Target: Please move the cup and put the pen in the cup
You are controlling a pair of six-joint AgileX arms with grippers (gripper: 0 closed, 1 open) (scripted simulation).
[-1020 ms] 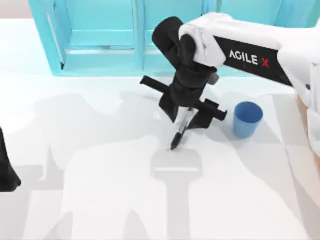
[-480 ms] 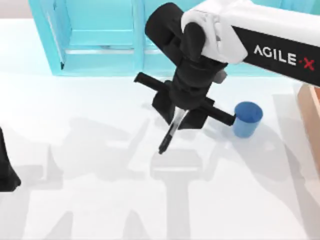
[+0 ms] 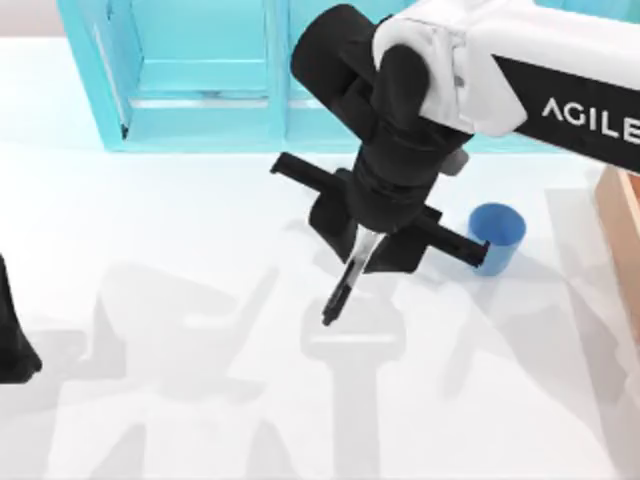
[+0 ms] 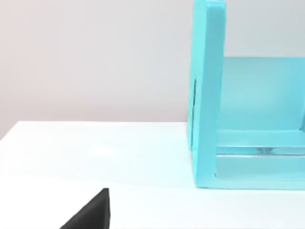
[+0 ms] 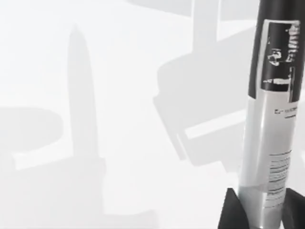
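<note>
Top view: white table (image 3: 180,380), shadow-streaked, teal cabinet (image 3: 200,70) at back.

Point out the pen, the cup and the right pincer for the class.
pen (image 3: 340,292): top view, lower black barrel.
cup (image 3: 502,250): top view, blue outer wall.
right pincer (image 3: 363,243): top view, between fingertips, closed on pen.

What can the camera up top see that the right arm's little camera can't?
Top view alone: the blue cup standing on the table's right side, the turquoise shelf unit at the back, and the left tool parked at the left edge. Right wrist view alone: the printed label on the barrel. Both: the black and grey pen, clamped in the right tool, above the white table.
</note>
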